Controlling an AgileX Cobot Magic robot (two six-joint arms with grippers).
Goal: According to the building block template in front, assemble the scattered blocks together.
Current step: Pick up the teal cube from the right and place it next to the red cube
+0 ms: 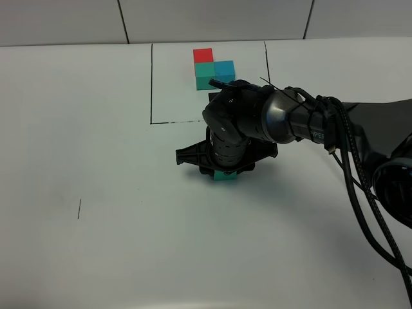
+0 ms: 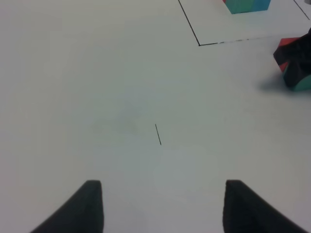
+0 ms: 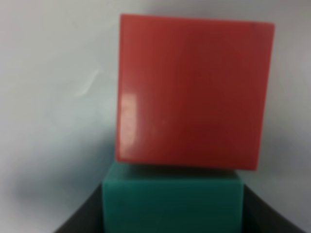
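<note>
I see a white table [image 1: 96, 257] with a black-lined open rectangle [image 1: 151, 84] drawn at its far side. Inside sits the building block template [image 1: 212, 71], red, teal-green and blue cubes touching in an L. Just outside the frame a loose teal-green cube [image 1: 224, 176] sits on the table, a loose red cube [image 3: 194, 92] butting against it. A short black mark [image 1: 79, 208] lies well to the left.

Matte black right arm [image 1: 367, 122] with a glossy dark-grey rounded joint housing [image 1: 283, 116] bearing small white lettering; bundled black cables [image 1: 351, 167] looped alongside; ribbed black cylindrical wrist [image 1: 225, 151] with a flat black flange [image 1: 190, 156]. Left fingers [image 2: 90, 208] black, smooth, tapering to blunt tips.
</note>
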